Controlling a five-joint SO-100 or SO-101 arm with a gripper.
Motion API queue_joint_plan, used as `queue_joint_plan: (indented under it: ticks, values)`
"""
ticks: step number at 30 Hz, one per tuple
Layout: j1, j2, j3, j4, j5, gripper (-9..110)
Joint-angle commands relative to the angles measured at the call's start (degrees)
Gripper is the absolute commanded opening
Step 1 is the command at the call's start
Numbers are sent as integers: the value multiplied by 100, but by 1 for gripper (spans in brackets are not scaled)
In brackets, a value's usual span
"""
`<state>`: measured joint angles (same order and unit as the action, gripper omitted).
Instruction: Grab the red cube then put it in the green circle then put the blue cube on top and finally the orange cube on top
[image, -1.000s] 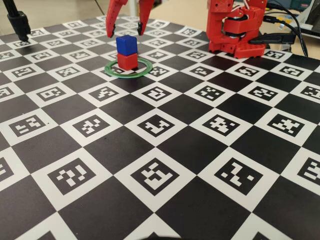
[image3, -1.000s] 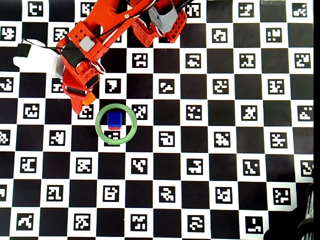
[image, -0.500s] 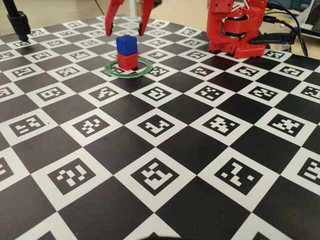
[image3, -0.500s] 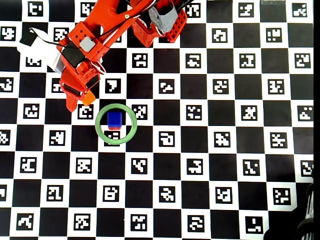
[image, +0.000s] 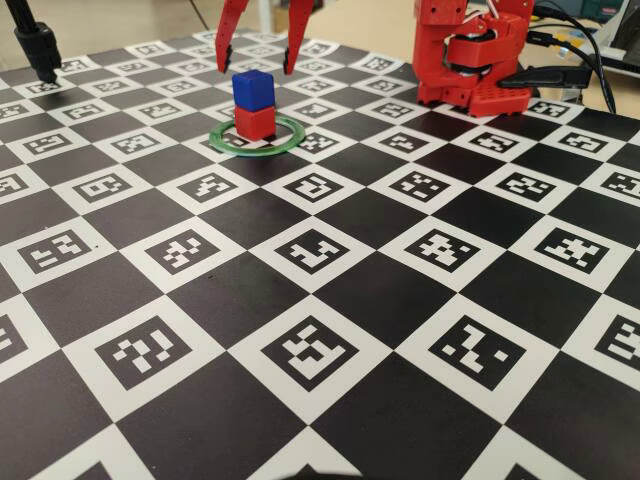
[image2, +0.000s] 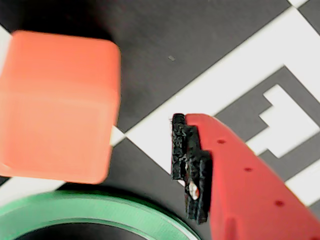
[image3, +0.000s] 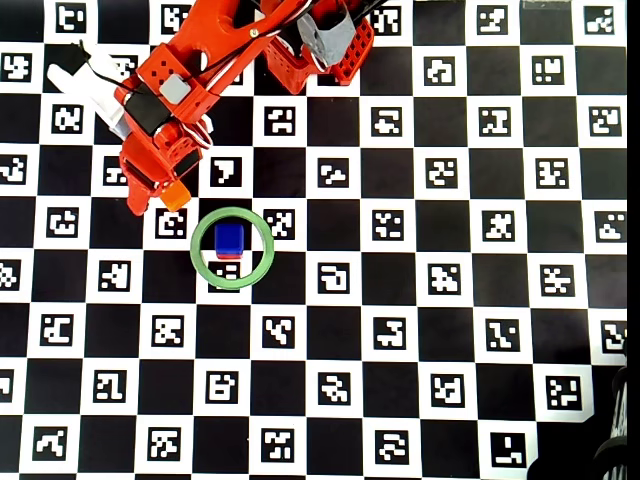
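Gripper (image3: 152, 203), jaws spread, has shifted further from the thin green ring (image3: 232, 248); small matte orange cube (image3: 175, 194) now sits exposed beside it, blue cube (image3: 230, 236) unmoved atop red cube (image: 254, 122).

A blue cube (image: 253, 88) sits atop a red cube (image: 254, 122) inside the green circle (image: 256, 136) near the surface's (image: 250, 215) far edge, the gripper (image: 256, 66) spread apart just behind the stack.
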<state>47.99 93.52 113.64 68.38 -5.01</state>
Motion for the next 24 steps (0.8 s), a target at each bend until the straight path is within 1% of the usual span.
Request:
queue_joint_plan:
  ticks: [1,10,18,24]
  values:
    - [-97,325,-44,35,176,41]
    - [-158,316,0,-70,536,41]
    - [-176,308,185,-369,492,41]
    - [-141,290,510,-844,492,41]
